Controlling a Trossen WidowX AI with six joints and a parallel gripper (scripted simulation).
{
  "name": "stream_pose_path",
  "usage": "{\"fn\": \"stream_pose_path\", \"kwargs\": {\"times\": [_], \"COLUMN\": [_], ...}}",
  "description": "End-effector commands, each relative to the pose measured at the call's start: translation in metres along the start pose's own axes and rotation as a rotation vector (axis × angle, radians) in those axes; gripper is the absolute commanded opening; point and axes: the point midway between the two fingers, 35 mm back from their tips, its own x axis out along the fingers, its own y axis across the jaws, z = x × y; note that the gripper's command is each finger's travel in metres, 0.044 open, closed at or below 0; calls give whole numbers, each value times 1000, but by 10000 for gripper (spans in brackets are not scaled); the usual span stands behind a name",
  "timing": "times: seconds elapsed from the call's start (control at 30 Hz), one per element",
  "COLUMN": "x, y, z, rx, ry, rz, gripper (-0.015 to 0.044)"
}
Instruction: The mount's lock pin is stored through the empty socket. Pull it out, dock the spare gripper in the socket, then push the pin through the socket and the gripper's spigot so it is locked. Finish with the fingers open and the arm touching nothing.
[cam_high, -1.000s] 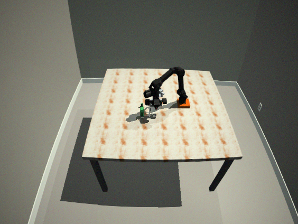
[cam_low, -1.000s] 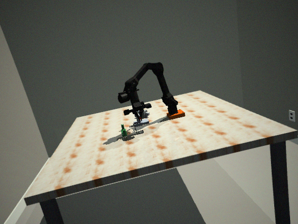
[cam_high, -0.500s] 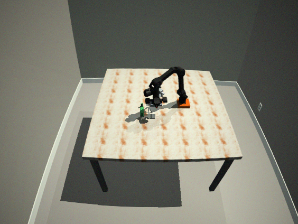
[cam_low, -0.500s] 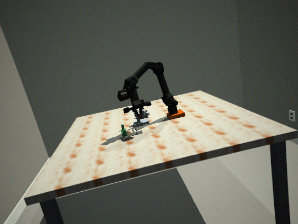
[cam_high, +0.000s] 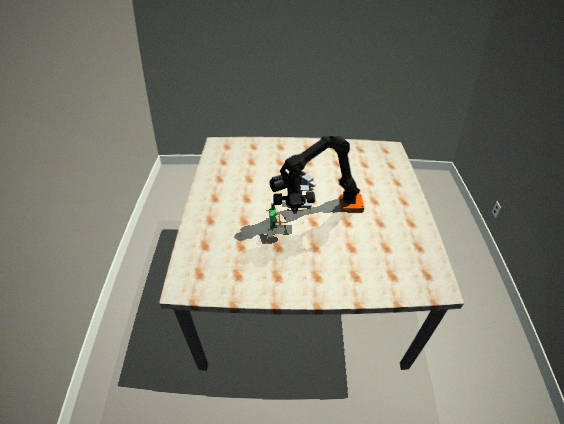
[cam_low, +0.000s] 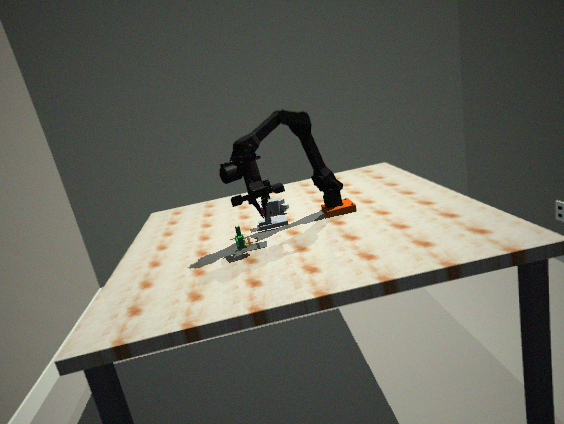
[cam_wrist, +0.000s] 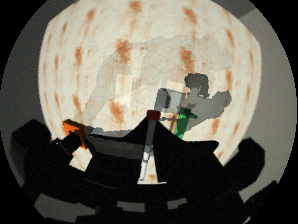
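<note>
My gripper (cam_high: 295, 211) (cam_low: 263, 214) (cam_wrist: 149, 119) is shut on the lock pin's red head (cam_wrist: 153, 116). The pin's grey shaft (cam_wrist: 148, 142) runs down between the black fingers in the wrist view. Whether its tip is in the socket is hidden. The pale blue-grey mount (cam_high: 306, 181) (cam_low: 278, 206) stands behind and beside the fingers, on a flat base (cam_low: 275, 223). Its socket cannot be made out. A small green upright object (cam_high: 273, 218) (cam_low: 240, 240) (cam_wrist: 183, 123), apparently the spare gripper, stands in front and left of the fingers, with thin orange and dark parts beside it.
The arm's orange base (cam_high: 352, 203) (cam_low: 340, 207) (cam_wrist: 74, 127) is bolted-looking and sits right of the mount on the patterned table (cam_high: 320, 290) (cam_low: 165, 320) (cam_wrist: 155, 55). Arm shadows fall around the green object. The mount stands close to the fingers.
</note>
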Motion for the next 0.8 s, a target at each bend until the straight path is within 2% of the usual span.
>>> {"fn": "stream_pose_path", "kwargs": {"times": [0.0, 0.77], "x": [-3, -8], "y": [-12, -71], "z": [6, 32], "rx": [-4, -23], "ry": [-3, -8], "rz": [-4, -4], "gripper": [0, 0]}}
